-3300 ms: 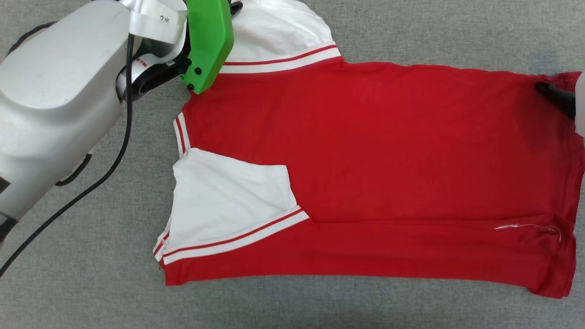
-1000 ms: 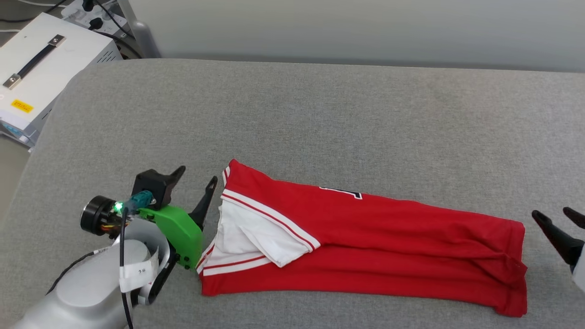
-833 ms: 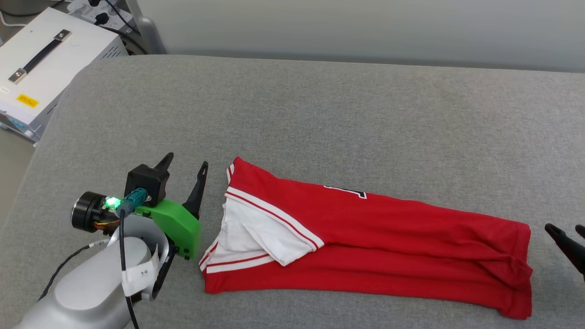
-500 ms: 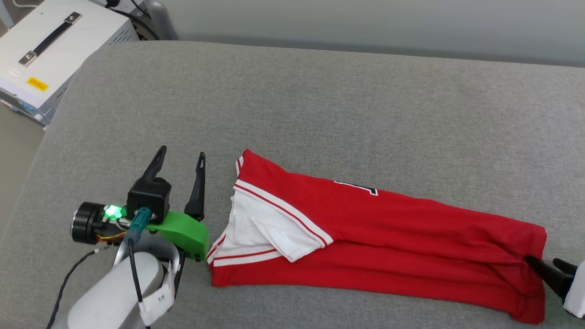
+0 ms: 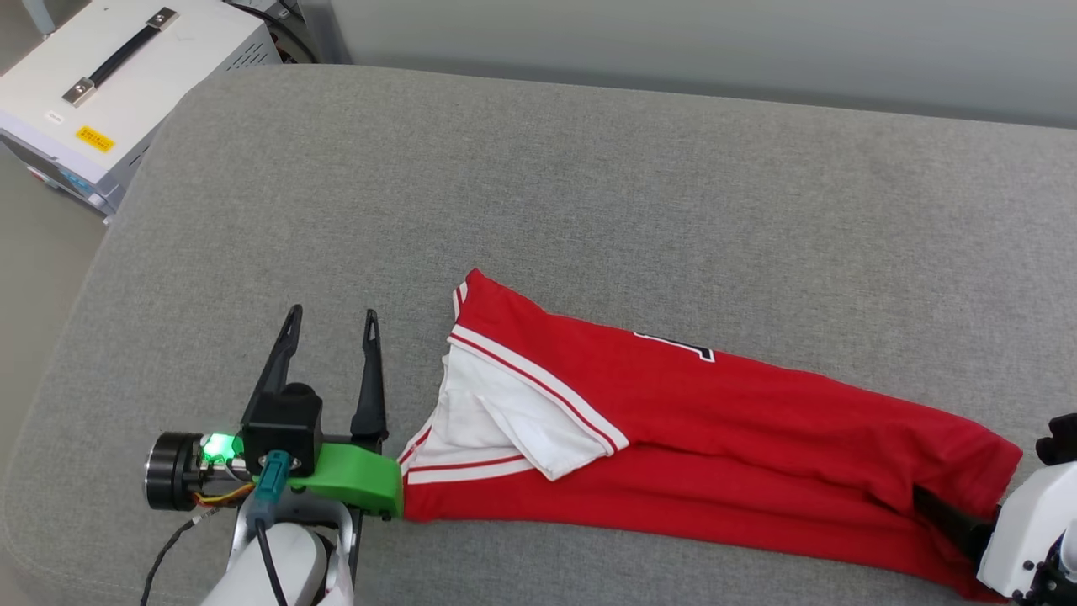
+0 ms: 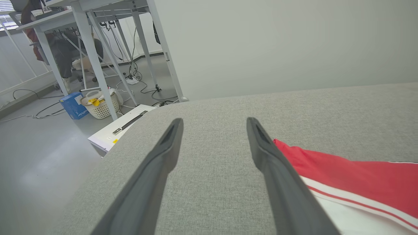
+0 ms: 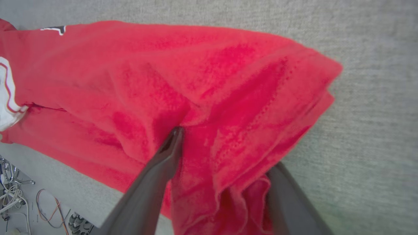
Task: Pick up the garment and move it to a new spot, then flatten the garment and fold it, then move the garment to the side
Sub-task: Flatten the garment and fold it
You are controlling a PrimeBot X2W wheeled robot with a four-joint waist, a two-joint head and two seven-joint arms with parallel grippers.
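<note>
Beside the garment (image 5: 757, 421), sleeve end: left gripper (image 5: 331, 316) hovers just clear of the cloth, jaws wide, holding nothing.
Hem end: right gripper (image 7: 225, 148) also wide, fingers straddling bunched red fabric, not clamped.
Garment: folded long band lying on the tabletop (image 5: 589, 185).
Risk: pinching only the top layer would peel the fold open; a pull from the hem end alone could skew the band.
Surface: grey woven cover, likely to drag cloth.
Room: beyond the sleeve end, a white case (image 5: 126, 76); a pale wall (image 5: 673, 42); desks (image 6: 85, 42) and a basket (image 6: 100, 109).
</note>
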